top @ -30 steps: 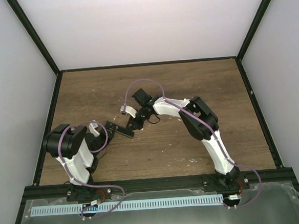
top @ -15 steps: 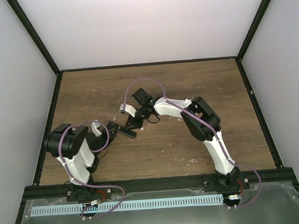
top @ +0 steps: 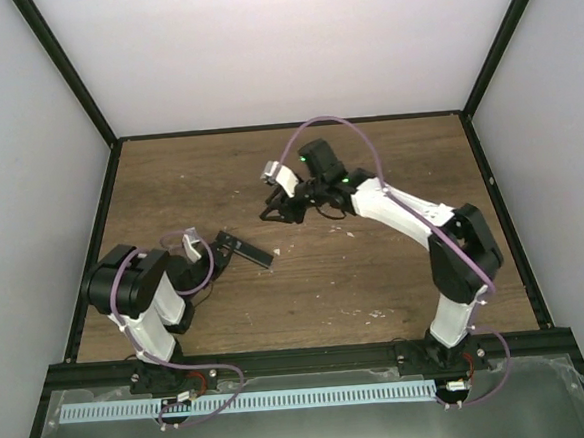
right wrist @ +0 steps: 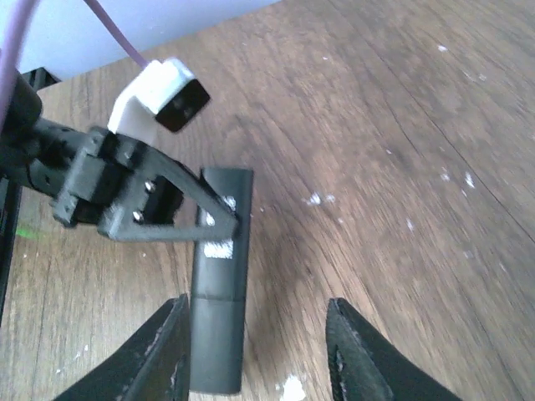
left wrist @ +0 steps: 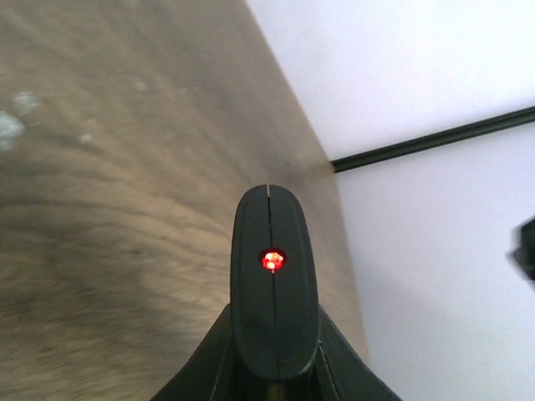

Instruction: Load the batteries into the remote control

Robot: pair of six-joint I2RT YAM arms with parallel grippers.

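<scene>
The remote control point(top: 246, 250) is a slim black bar held just above the wood at centre left. My left gripper point(top: 219, 254) is shut on its left end. In the left wrist view the remote point(left wrist: 274, 284) points away end-on with a red light lit, and the gripper point(left wrist: 274, 372) clamps it from both sides. My right gripper point(top: 280, 214) is open and empty, raised behind and to the right of the remote. In the right wrist view the remote point(right wrist: 219, 292) lies beside the left fingertip point(right wrist: 163, 355), and the gripper point(right wrist: 255, 359) holds nothing. The batteries are out of view.
White specks of debris point(top: 379, 313) dot the wooden table, also in the right wrist view point(right wrist: 318, 199). Black frame rails point(top: 93, 233) and white walls enclose the table on the left, right and far sides.
My right gripper has lifted off the remote and drawn back to the right and away, its arm stretching out. My left gripper still holds the remote, which has turned slightly.
</scene>
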